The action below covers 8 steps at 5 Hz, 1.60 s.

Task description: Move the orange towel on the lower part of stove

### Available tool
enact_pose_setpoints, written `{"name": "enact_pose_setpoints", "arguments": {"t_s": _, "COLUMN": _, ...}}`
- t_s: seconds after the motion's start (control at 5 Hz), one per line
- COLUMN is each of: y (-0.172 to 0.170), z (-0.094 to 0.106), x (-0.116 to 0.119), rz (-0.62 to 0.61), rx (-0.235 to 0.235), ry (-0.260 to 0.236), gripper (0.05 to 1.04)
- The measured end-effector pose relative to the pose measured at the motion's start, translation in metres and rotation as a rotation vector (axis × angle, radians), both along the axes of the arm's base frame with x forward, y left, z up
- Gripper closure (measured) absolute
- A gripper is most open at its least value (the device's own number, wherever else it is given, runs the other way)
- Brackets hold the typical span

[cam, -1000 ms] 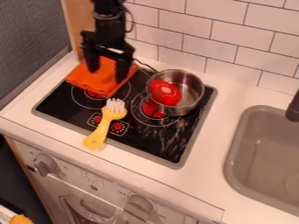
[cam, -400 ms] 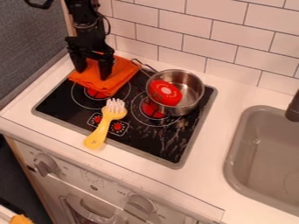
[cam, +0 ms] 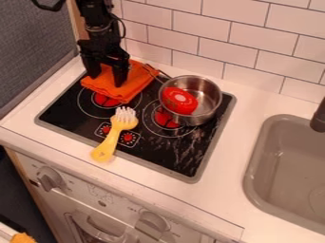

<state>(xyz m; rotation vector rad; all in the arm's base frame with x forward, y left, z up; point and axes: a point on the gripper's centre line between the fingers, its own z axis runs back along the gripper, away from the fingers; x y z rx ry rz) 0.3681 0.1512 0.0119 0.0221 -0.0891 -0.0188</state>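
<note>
White-tiled wall (cam: 254, 57) behind black cooktop (cam: 158, 151). Gripper (cam: 107, 80) fingers wide apart, tips down at folded orange towel (cam: 134, 84), upper left of cooktop, partly over a burner (cam: 105, 100). Probably light, limp, unbreakable; likely to bunch or unfold if dragged. Best pinched through stacked layers near middle. Farther out: yellow-handled scrub brush (cam: 116, 129), then stainless saucepan (cam: 208, 90) with red toy food (cam: 179, 100) inside. Beyond, gray sink (cam: 289, 163).

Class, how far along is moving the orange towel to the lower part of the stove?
Done: the open gripper is at the orange towel. In hand: nothing looks gripped. Left: the towel lies on the upper part of the stove; moving it lower remains.
</note>
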Motion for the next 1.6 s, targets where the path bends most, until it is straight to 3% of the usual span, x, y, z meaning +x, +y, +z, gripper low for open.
{"name": "enact_pose_setpoints", "arguments": {"t_s": 0.2, "y": -0.011, "z": 0.003, "x": -0.028, "rz": -0.013, "rx": 0.029, "ry": 0.068, "gripper": 0.083}}
{"name": "enact_pose_setpoints", "arguments": {"t_s": 0.4, "y": -0.011, "z": 0.006, "x": -0.06, "rz": 0.005, "rx": 0.06, "ry": 0.098, "gripper": 0.083}}
{"name": "enact_pose_setpoints", "arguments": {"t_s": 0.6, "y": -0.001, "z": 0.015, "x": -0.096, "rz": 0.061, "rx": 0.07, "ry": 0.104, "gripper": 0.083}}
{"name": "enact_pose_setpoints", "arguments": {"t_s": 0.8, "y": 0.005, "z": 0.017, "x": -0.117, "rz": 0.092, "rx": 0.069, "ry": 0.115, "gripper": 0.083}}
{"name": "enact_pose_setpoints", "arguments": {"t_s": 1.2, "y": 0.011, "z": 0.017, "x": -0.125, "rz": 0.119, "rx": 0.027, "ry": 0.103, "gripper": 0.083}}
{"name": "enact_pose_setpoints", "arguments": {"t_s": 1.4, "y": 0.007, "z": 0.046, "x": -0.118, "rz": 0.08, "rx": 0.027, "ry": 0.031, "gripper": 0.083}}
{"name": "enact_pose_setpoints", "arguments": {"t_s": 1.6, "y": 0.004, "z": 0.053, "x": -0.107, "rz": 0.031, "rx": 0.015, "ry": 0.001, "gripper": 0.083}}
